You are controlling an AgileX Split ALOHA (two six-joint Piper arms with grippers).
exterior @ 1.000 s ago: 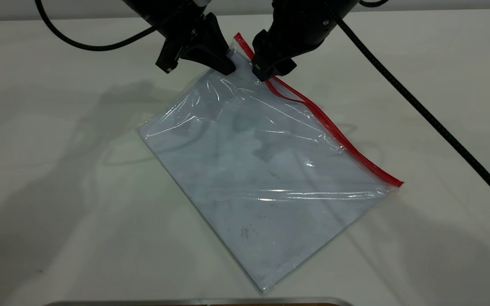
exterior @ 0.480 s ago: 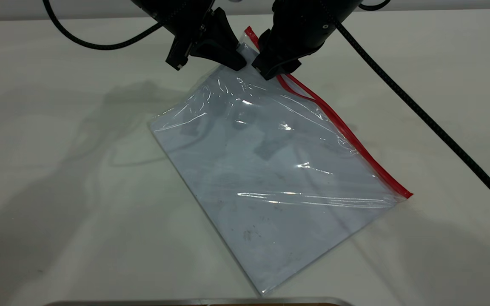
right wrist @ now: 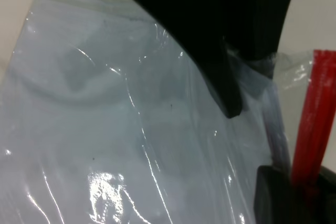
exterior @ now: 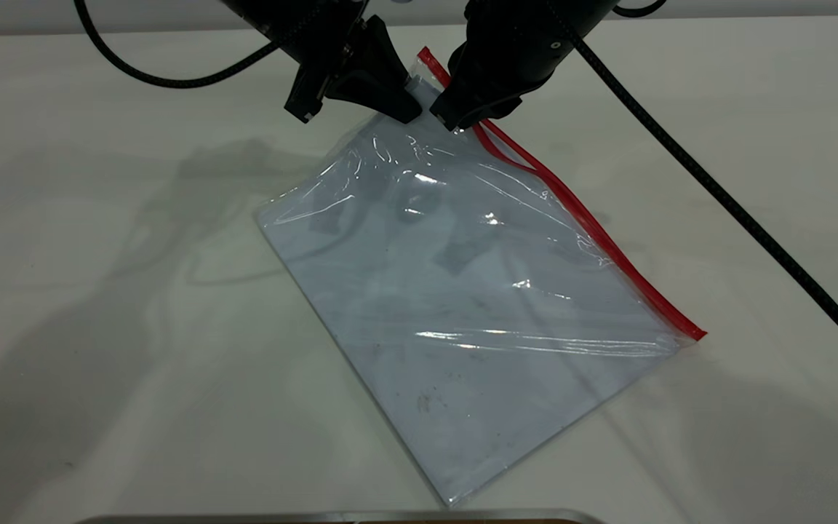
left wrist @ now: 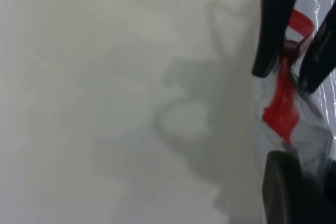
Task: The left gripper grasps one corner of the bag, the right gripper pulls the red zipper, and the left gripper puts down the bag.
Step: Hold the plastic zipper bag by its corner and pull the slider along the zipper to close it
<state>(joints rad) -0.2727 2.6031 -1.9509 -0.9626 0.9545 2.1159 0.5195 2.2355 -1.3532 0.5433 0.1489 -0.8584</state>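
Observation:
The bag (exterior: 463,306), a clear pale-bluish pouch, lies slantwise on the white table with its far end lifted. My left gripper (exterior: 410,109) is shut on the corner of the bag (exterior: 421,81), just beside the end of the red strip. The red zipper (exterior: 593,229) runs along the bag's right edge, and my right gripper (exterior: 455,120) is closing on it close to that corner. In the right wrist view the red zipper (right wrist: 312,119) passes between my dark fingertips (right wrist: 273,198), with the left gripper's finger (right wrist: 226,77) above. The left wrist view shows the red zipper (left wrist: 281,103) crumpled below the right gripper's fingers (left wrist: 270,40).
The right arm's braided cable (exterior: 717,189) crosses the table at the right. The left arm's thin cable (exterior: 157,76) loops at the back left. A metal edge (exterior: 339,517) lies along the table's front. Bare white table lies at the left and the front right.
The left gripper has moved slightly back and to the right, lifting the bag's far end and dragging the bag a little right. In the last half second almost nothing moved but the right gripper's closing fingers.

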